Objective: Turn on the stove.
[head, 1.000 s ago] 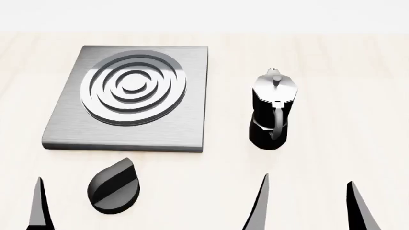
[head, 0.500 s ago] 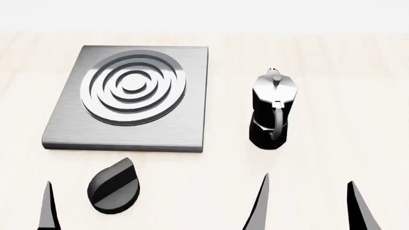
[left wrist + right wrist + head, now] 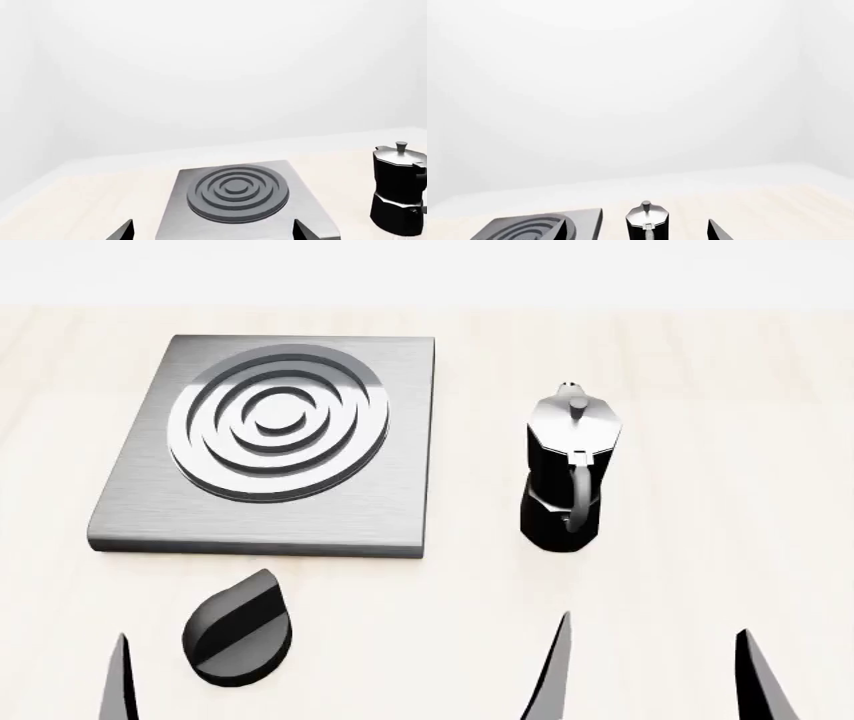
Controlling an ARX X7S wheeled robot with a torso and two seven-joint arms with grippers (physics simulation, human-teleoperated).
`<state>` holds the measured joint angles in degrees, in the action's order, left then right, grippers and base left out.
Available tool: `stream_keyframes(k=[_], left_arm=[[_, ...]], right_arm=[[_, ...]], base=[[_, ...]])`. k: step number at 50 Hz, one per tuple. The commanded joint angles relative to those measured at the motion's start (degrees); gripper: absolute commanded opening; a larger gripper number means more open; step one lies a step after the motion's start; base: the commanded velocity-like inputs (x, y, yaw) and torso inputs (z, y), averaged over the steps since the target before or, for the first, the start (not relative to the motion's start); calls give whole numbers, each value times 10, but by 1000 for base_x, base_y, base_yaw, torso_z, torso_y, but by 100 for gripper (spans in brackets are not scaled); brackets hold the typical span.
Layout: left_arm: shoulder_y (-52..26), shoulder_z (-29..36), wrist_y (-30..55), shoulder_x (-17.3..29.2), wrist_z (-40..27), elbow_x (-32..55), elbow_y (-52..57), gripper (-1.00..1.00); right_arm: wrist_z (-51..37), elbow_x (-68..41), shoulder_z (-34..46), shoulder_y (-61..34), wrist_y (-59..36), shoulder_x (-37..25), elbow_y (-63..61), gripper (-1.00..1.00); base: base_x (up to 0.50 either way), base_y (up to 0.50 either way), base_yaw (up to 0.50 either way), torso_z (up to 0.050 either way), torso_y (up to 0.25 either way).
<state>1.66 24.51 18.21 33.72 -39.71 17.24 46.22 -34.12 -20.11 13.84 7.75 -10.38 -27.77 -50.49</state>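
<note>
Only one finger of the left gripper (image 3: 122, 680) shows in the head view (the rest is cut off). The knob (image 3: 238, 628) appears in neither wrist view.

Bare simulated kitchen counter: stove (image 3: 274, 445) and moka pot (image 3: 569, 472) on pale wood.

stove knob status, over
Both hands open and empty: left hand, right hand. Knob untouched on the table in front of the stove. Moka pot off to the stove's right, not in the way.
</note>
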Motion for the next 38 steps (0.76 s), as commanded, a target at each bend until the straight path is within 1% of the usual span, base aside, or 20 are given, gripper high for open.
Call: stream_keyframes(k=[1, 4, 5, 11, 13, 15, 20, 23, 28, 38], left_arm=[[21, -18, 28, 3, 9, 13, 66, 100], [42, -22, 16, 10, 5, 9, 71, 100], [62, -24, 1, 15, 1, 3, 72, 100], [122, -42, -32, 38, -12, -4, 90, 100], [132, -46, -38, 43, -15, -6, 95, 100], [165, -39, -93, 42, -11, -33, 62, 100], [202, -39, -141, 45, -12, -49, 40, 100], [208, -41, -157, 44, -11, -48, 29, 100], [202, -45, -144, 47, -14, -44, 37, 100], [204, -46, -153, 47, -15, -45, 29, 100]], right_arm=[[1, 7, -25, 36, 8, 5, -17, 100], [-3, 9, -30, 56, 15, 1, -26, 100], [-7, 12, -33, 74, 22, 0, -34, 100], [-15, 25, -36, 124, 51, 1, -46, 100], [-17, 32, -35, 141, 61, 2, -48, 100], [-17, 35, -35, 151, 70, 2, -48, 100], [-4, 55, -26, 189, 135, 12, -8, 100], [-4, 51, -27, 184, 130, 10, -1, 100], [-8, 51, -28, 184, 126, 7, -14, 100], [-8, 52, -23, 181, 126, 7, -10, 100]], base=[[0, 0, 0, 0, 0], [0, 0, 0, 0, 0], [0, 0, 0, 0, 0], [0, 0, 0, 0, 0], [0, 0, 0, 0, 0], [0, 0, 0, 0, 0], [0, 0, 0, 0, 0], [0, 0, 0, 0, 0], [0, 0, 0, 0, 0], [0, 0, 0, 0, 0]])
